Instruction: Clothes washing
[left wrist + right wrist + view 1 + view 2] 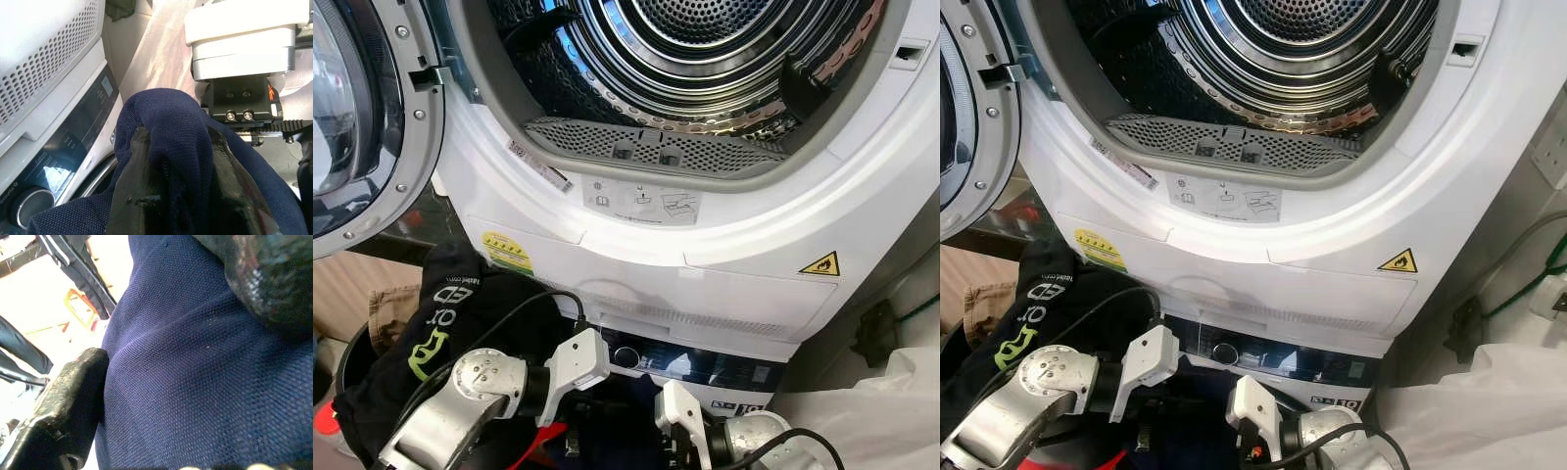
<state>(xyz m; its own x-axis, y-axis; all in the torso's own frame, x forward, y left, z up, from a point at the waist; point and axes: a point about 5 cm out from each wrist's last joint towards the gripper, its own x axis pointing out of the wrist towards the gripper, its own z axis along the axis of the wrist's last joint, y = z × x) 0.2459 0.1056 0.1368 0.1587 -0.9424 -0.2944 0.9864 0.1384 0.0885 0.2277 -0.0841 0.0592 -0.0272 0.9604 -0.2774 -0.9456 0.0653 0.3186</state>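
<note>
Low in front of the white front-loading dryer (705, 245), whose round glass door (352, 127) hangs swung wide to the robot's left, both arms meet over a dark navy mesh-knit garment (186, 147). The left tool (181, 191) pinches a fold of it draped over its black fingers (134, 181). The right tool (171, 318) straddles the same cloth, fingers (73, 391) spread, and a black printed garment (460, 313) lies heaped in a basket beside the left arm.
</note>
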